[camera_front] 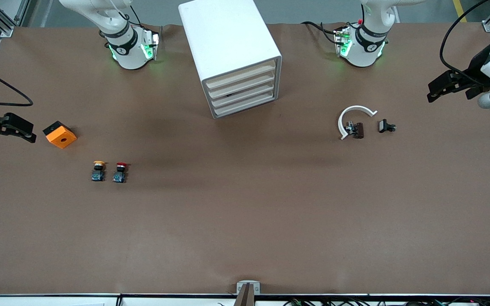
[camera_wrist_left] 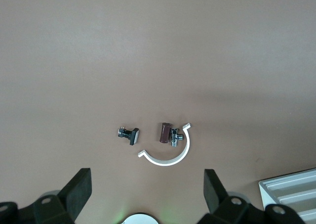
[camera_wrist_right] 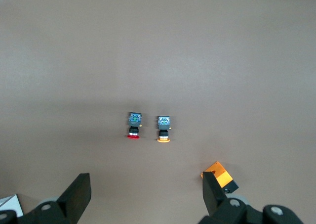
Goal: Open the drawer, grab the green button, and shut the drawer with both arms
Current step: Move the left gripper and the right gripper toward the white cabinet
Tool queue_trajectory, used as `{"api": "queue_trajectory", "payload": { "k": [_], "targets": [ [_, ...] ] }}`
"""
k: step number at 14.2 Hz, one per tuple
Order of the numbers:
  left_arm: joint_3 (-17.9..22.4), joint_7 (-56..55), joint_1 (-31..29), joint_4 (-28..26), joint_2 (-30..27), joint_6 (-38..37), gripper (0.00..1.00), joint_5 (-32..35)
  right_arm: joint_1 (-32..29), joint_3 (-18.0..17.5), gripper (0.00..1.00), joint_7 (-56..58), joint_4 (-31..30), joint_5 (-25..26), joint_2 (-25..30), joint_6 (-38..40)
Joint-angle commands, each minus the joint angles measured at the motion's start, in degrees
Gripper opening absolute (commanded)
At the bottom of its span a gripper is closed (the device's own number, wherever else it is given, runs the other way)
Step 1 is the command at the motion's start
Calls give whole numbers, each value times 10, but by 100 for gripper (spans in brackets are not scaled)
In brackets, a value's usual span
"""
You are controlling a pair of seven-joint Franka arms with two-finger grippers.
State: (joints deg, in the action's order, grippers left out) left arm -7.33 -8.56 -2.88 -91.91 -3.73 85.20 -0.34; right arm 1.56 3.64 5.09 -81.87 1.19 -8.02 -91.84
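All four drawers (camera_front: 241, 91) sit shut in the cabinet (camera_front: 228, 42), top centre of the front view, fronts angled toward the left arm's end. The green button is out of sight, probably inside one. The left gripper (camera_front: 430, 92) and right gripper (camera_front: 26, 129) hover over the table's ends, jaws spread, both well apart from the cabinet.

Brown table (camera_front: 245, 221) carries cabinet (camera_front: 228, 51), buttons (camera_front: 109, 171), clip (camera_front: 353, 121).

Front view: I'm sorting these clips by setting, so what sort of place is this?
Probably a robotics lab bench. Two arms are mounted at a brown-covered table, the left gripper and right gripper both open. Small parts are laid out as if for trials: a white cabinet and push buttons.
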Motion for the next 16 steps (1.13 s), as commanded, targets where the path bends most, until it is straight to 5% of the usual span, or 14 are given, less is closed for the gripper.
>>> {"api": "queue_trajectory", "payload": {
  "k": [1,4,10,16],
  "targets": [
    [-1,13,-2,11,7,-2,100,11,-9,-7,100,2,8,7,0,2],
    [-2,9,2,27,34,-2,100,10,-7,-7,100,2,8,7,0,2],
    [-9,-3,9,60,193,66,100,1,8,-10,100,1,8,7,-2,3],
    [-9,-203,42,62,295,125,100,-66,20,-10,100,-1,8,0,-7,-7]
  ]
}}
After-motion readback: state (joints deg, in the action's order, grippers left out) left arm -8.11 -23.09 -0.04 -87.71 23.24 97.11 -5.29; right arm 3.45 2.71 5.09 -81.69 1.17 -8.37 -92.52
